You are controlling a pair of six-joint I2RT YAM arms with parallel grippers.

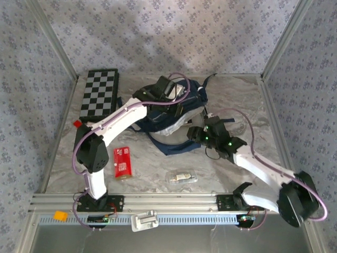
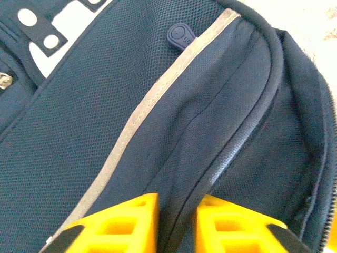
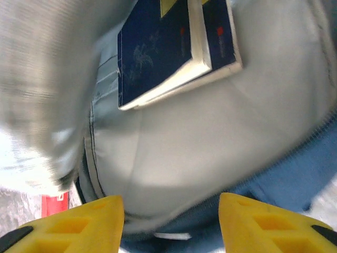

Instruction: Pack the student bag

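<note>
The student bag point(image 1: 192, 100), navy with white panels, lies at the back middle of the table. My left gripper point(image 1: 176, 100) is down on its top. In the left wrist view its yellow fingers point(image 2: 126, 221) stand a narrow gap apart, with a ridge of navy fabric and zip seam point(image 2: 221, 158) running between them, and I see no pinch. My right gripper point(image 1: 194, 133) is at the bag's near edge. It point(image 3: 171, 205) is about half open over the pale grey lining point(image 3: 210, 132) at the bag's mouth. Two dark blue books point(image 3: 174, 52) lie inside.
A folded chessboard point(image 1: 100, 94) lies at the back left. A red packet point(image 1: 122, 161) is beside the left arm, and a small item in clear wrap point(image 1: 181, 177) lies near the front middle. The bag's dark straps point(image 1: 174, 145) stick out at its sides. Patterned walls close in three sides.
</note>
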